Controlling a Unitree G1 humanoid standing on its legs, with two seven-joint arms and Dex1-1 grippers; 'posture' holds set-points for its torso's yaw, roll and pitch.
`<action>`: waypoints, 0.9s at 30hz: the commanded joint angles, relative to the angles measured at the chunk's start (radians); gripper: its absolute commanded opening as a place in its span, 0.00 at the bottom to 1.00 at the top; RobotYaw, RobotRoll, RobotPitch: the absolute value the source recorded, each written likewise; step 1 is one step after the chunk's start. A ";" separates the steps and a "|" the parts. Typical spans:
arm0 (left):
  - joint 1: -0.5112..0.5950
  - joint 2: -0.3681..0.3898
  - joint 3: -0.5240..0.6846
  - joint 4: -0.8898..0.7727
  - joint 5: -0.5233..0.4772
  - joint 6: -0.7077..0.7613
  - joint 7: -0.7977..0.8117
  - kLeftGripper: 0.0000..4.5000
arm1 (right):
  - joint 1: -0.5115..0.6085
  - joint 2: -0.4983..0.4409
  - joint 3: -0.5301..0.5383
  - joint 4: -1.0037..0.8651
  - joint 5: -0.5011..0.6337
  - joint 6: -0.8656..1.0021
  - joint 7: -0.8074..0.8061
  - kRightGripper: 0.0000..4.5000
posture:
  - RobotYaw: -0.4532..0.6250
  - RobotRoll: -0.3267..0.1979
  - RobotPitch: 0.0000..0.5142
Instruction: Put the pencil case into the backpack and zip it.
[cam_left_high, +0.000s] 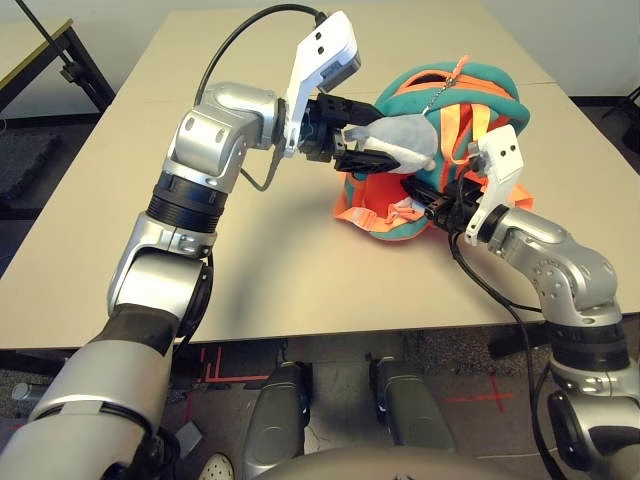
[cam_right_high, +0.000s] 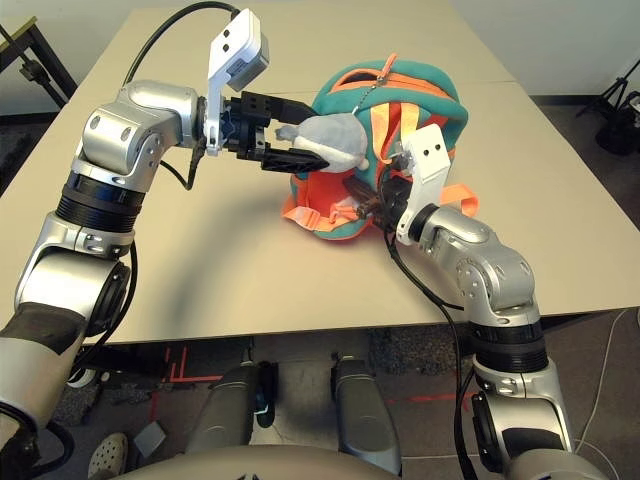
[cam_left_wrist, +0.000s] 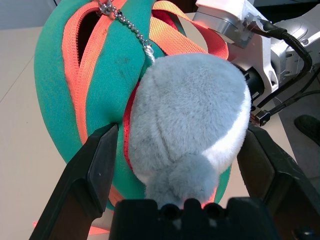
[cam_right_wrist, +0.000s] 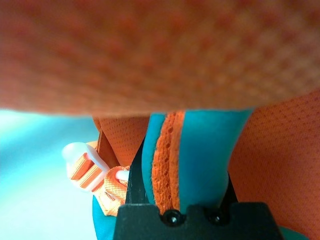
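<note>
The right pincer (cam_right_high: 368, 205) is pressed into the near side of the backpack (cam_left_high: 440, 110), well back from the desk's (cam_left_high: 280, 290) near edge toward its right side. In the right wrist view its fingers are clenched on a fold of the bag's teal fabric with an orange stitched edge (cam_right_wrist: 167, 165), and orange mesh fills the space around them. A white strap buckle (cam_right_wrist: 80, 160) sits just beside that fold.

The backpack stands on the desk right of its middle, teal with orange trim, its orange straps (cam_right_high: 410, 125) running down the side that faces the robot. An orange zip line (cam_left_wrist: 75, 65) curves over the teal top, and a small bead chain (cam_left_wrist: 127, 27) hangs from its slider.

The left pincer (cam_left_wrist: 175, 165) reaches in from the left, its black fingers (cam_left_wrist: 95, 165) spread apart on either side of the grey plush toy (cam_left_wrist: 190, 115) on the bead chain; whether they touch the plush I cannot tell.

The pencil case shows in none of the views.
</note>
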 joint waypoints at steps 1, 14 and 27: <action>0.002 -0.007 -0.012 0.011 0.004 0.023 0.001 0.99 | 0.016 0.007 0.023 0.022 -0.010 0.020 0.005 0.06 | 0.30 0.62 0.25; 0.006 -0.023 -0.007 0.032 0.024 -0.005 0.027 0.98 | 0.018 0.011 0.026 0.023 -0.013 0.019 0.006 0.06 | 0.30 0.62 0.26; 0.014 -0.028 -0.002 0.030 0.008 0.011 0.014 0.53 | 0.021 0.011 0.028 0.024 -0.019 0.016 0.006 0.06 | 0.30 0.62 0.26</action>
